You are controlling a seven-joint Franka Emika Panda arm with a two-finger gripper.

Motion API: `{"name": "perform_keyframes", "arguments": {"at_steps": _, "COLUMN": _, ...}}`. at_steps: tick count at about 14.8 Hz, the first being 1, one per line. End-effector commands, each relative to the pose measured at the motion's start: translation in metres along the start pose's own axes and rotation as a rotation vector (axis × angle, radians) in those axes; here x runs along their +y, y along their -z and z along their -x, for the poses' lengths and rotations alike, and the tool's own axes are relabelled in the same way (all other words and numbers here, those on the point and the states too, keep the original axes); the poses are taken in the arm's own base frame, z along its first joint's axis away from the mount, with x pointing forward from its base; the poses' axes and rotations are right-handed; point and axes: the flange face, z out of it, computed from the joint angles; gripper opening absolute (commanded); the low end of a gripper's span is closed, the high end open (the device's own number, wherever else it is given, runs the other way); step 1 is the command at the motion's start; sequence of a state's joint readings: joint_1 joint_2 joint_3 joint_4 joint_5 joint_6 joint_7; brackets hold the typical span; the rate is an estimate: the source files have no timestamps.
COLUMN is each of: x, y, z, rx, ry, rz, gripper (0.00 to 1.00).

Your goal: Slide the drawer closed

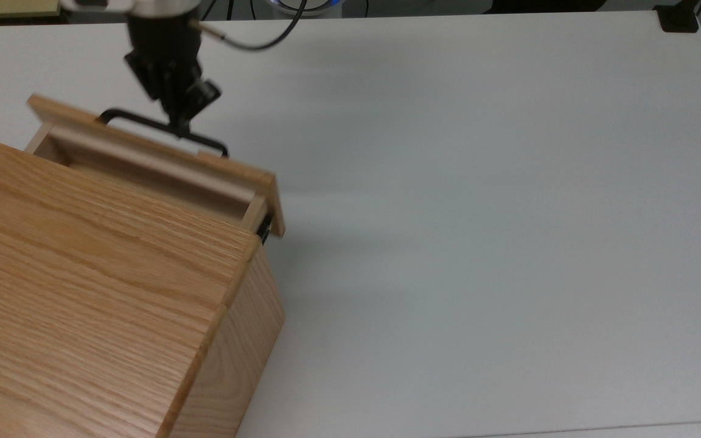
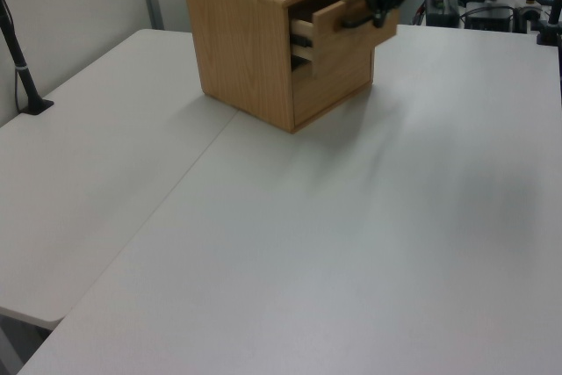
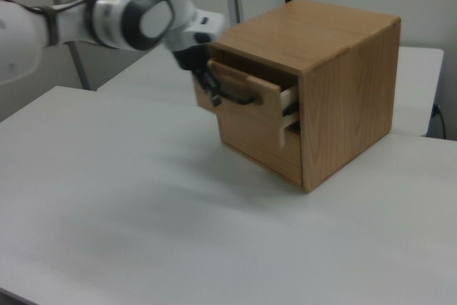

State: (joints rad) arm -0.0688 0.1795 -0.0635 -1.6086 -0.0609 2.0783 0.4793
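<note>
Your drawer (image 1: 162, 164) is most of the way into the cabinet (image 1: 95, 286) on the bench (image 1: 478, 213); a narrow strip is left to slide. The hand (image 1: 179, 125) sits at the handle (image 1: 162, 131), seemingly clamped on it, though you cannot tell for sure

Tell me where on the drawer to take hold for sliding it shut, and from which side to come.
Take the drawer by its black bar handle, coming from the front, the side away from the cabinet. The bar stands off the flat front panel, leaving a gap for fingers, and lies across the sliding direction. The tool is already at the bar's middle, which probably keeps the push even on both rails.
</note>
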Motion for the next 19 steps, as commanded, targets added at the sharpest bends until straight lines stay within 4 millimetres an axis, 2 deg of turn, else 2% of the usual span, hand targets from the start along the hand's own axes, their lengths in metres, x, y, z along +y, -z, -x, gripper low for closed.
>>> {"name": "perform_keyframes", "arguments": {"at_steps": 1, "x": -0.011, "y": -0.021, "z": -0.059, "rx": 0.137, "ry": -0.085, "rz": -0.050, "gripper": 0.00}}
{"name": "perform_keyframes", "arguments": {"at_steps": 3, "x": -0.003, "y": -0.015, "z": -0.071, "rx": 0.215, "ry": -0.168, "rz": -0.091, "gripper": 0.00}}
{"name": "perform_keyframes", "arguments": {"at_steps": 7, "x": 0.005, "y": -0.011, "z": -0.072, "rx": 0.226, "ry": -0.158, "rz": -0.070, "gripper": 0.00}}
{"name": "perform_keyframes", "arguments": {"at_steps": 10, "x": 0.018, "y": 0.007, "z": -0.044, "rx": 0.107, "ry": -0.002, "rz": 0.008, "gripper": 0.00}}
{"name": "perform_keyframes", "arguments": {"at_steps": 12, "x": 0.025, "y": 0.032, "z": -0.022, "rx": -0.021, "ry": 0.091, "rz": 0.057, "gripper": 0.05}}
{"name": "perform_keyframes", "arguments": {"at_steps": 13, "x": 0.029, "y": 0.048, "z": -0.011, "rx": -0.068, "ry": 0.125, "rz": 0.069, "gripper": 0.17}}
{"name": "perform_keyframes", "arguments": {"at_steps": 14, "x": 0.031, "y": 0.063, "z": -0.001, "rx": -0.102, "ry": 0.148, "rz": 0.076, "gripper": 0.46}}
{"name": "perform_keyframes", "arguments": {"at_steps": 15, "x": 0.027, "y": 0.075, "z": 0.010, "rx": -0.131, "ry": 0.161, "rz": 0.082, "gripper": 0.69}}
{"name": "perform_keyframes", "arguments": {"at_steps": 16, "x": 0.021, "y": 0.088, "z": 0.021, "rx": -0.148, "ry": 0.176, "rz": 0.082, "gripper": 0.77}}
{"name": "perform_keyframes", "arguments": {"at_steps": 17, "x": 0.020, "y": 0.097, "z": 0.030, "rx": -0.166, "ry": 0.185, "rz": 0.084, "gripper": 0.91}}
{"name": "perform_keyframes", "arguments": {"at_steps": 18, "x": 0.017, "y": 0.104, "z": 0.041, "rx": -0.183, "ry": 0.200, "rz": 0.086, "gripper": 1.00}}
{"name": "perform_keyframes", "arguments": {"at_steps": 19, "x": 0.004, "y": 0.115, "z": 0.062, "rx": -0.201, "ry": 0.239, "rz": 0.082, "gripper": 1.00}}
